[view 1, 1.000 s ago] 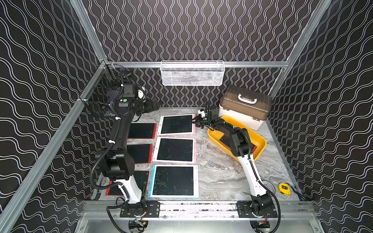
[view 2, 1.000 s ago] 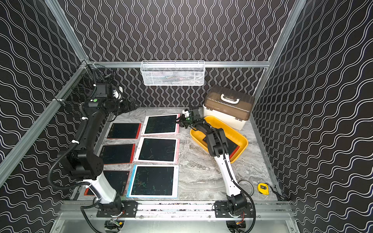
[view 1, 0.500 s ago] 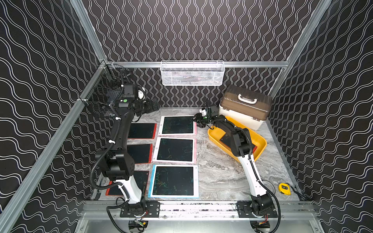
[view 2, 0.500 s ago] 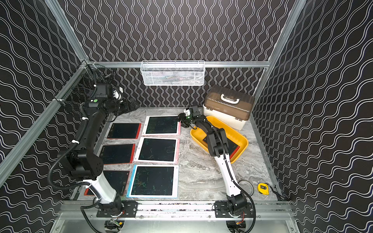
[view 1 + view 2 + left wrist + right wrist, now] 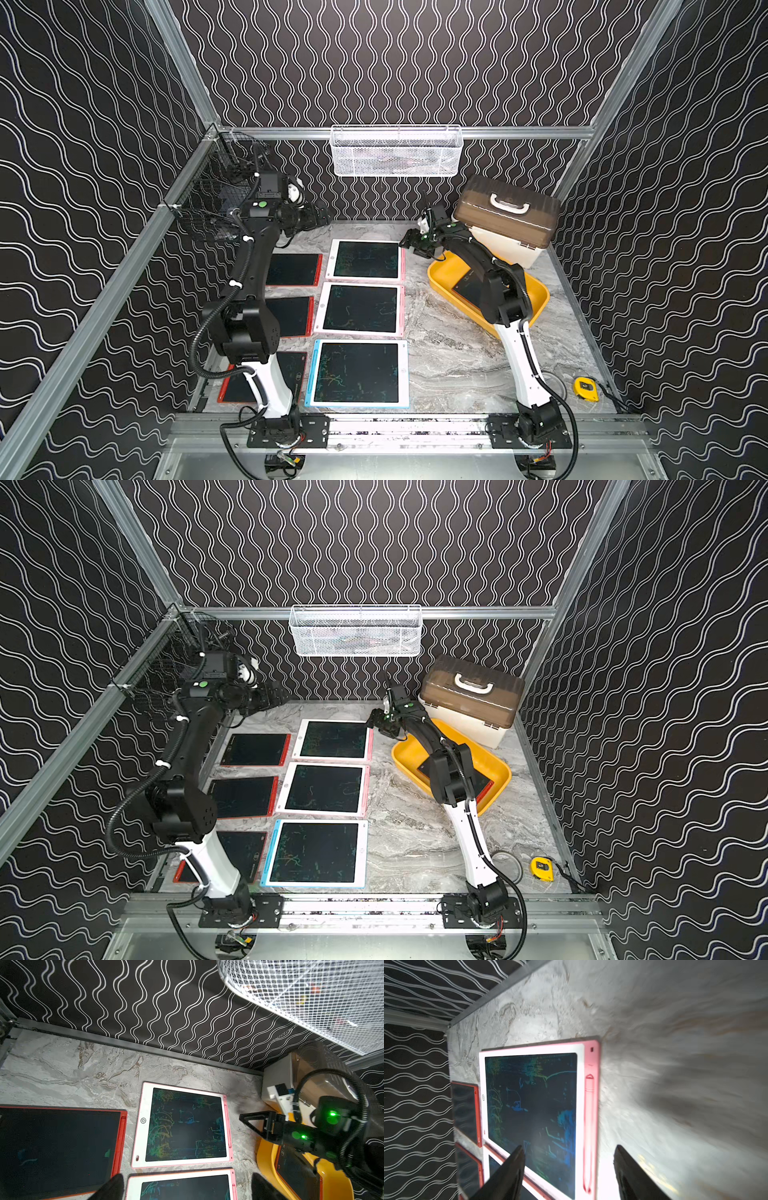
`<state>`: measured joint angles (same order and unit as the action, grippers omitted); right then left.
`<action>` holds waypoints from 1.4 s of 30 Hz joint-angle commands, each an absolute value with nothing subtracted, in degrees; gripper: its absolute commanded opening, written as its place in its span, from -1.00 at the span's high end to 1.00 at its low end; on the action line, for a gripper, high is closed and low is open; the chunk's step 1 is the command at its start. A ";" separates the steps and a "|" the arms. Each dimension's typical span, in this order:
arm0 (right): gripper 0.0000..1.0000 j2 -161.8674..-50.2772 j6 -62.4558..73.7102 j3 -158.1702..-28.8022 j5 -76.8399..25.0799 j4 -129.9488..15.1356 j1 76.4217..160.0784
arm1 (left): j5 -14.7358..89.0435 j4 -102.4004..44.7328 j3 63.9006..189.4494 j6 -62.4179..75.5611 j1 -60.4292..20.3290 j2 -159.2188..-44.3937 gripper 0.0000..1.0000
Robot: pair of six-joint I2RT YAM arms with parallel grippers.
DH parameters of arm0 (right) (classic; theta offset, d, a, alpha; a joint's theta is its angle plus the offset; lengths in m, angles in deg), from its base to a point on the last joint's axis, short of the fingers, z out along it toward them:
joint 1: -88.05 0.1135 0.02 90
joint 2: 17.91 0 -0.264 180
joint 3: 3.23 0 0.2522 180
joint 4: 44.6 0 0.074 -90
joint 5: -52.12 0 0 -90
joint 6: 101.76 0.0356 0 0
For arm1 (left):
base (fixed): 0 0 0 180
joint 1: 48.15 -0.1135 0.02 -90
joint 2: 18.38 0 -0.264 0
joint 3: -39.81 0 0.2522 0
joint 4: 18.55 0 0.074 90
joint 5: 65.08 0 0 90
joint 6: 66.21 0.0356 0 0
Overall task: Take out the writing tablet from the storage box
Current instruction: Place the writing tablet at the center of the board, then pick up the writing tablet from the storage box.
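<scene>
The yellow storage box [image 5: 536, 299] [image 5: 500, 771] [image 5: 264, 1159] sits right of centre, partly under my right arm. A dark red-framed writing tablet [image 5: 469, 289] [image 5: 424, 766] [image 5: 295, 1169] lies inside it. My right gripper [image 5: 409, 241] [image 5: 374, 721] [image 5: 569, 1147] is open and holds nothing. It hovers by the right edge of a pink-framed tablet [image 5: 365, 259] [image 5: 334, 739] [image 5: 531, 1101] lying flat on the table to the left of the box's far-left corner. My left gripper [image 5: 320, 216] [image 5: 278, 692] [image 5: 187, 1176] is open and empty, raised near the back wall.
More tablets lie in two columns: a pink one [image 5: 359, 309], a blue one [image 5: 357, 372] and red ones [image 5: 293, 270]. A cream case with a brown lid [image 5: 505, 216] stands behind the box. A white wire basket [image 5: 395, 151] hangs on the back wall. A yellow tape measure [image 5: 586, 388] lies front right.
My right gripper's jaws have spread apart at the back pink-framed tablet's right edge, and that tablet now lies free on the table. The left arm has not moved.
</scene>
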<state>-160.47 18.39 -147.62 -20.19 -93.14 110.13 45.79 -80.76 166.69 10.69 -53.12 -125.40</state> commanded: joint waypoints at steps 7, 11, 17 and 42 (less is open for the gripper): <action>-0.51 -129.13 12.93 -128.68 -43.59 -96.94 109.75 | 44.51 -77.83 173.14 13.47 -39.90 -131.51 -0.98; -0.58 -113.72 17.28 -114.25 -51.17 -103.15 107.61 | 46.58 -75.43 174.75 10.14 -32.83 -133.73 -0.98; -0.70 -94.80 24.01 -95.42 -58.79 -113.17 103.05 | 44.09 -71.90 173.11 8.46 -22.39 -137.60 -0.98; -0.40 -90.30 31.03 -62.18 -50.33 -100.66 84.27 | 24.93 -71.83 184.16 13.83 -4.16 -159.15 -0.98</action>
